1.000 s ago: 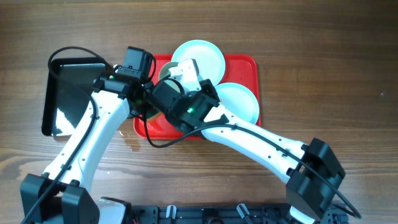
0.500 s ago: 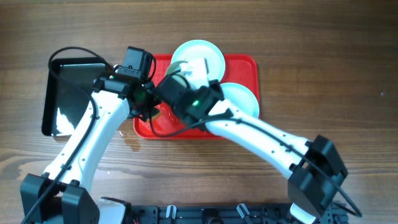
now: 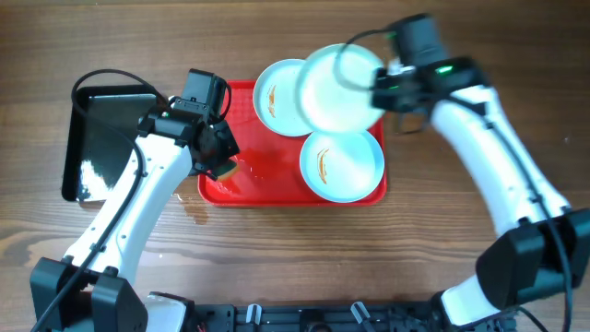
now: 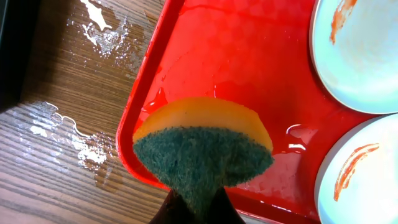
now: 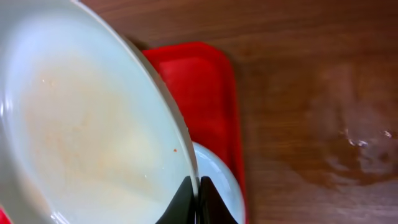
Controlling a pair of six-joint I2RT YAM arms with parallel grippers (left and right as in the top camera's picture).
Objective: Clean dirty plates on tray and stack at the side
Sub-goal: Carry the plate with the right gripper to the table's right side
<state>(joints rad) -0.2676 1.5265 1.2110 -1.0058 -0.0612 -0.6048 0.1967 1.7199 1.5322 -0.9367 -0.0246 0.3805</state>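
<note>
Overhead | right claw [image 3: 385, 85] pinched on rim of lifted plate [image 3: 339, 88], tray [image 3: 267, 189] beneath it | left claw [image 3: 219, 159] clamped on sponge [image 4: 202, 146] | risk: thin, likely wet edge-grip; plate may slip onto smeared plate [image 3: 343, 164] below claw and chip

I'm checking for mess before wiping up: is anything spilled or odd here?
Yes. Water is splashed on the wooden table beside the red tray's left edge, small puddles sit in the tray, and the right wrist view shows another wet patch on the table.

White arms [image 3: 138, 198], black joints [image 3: 516, 267], cables [image 3: 101, 75].
</note>
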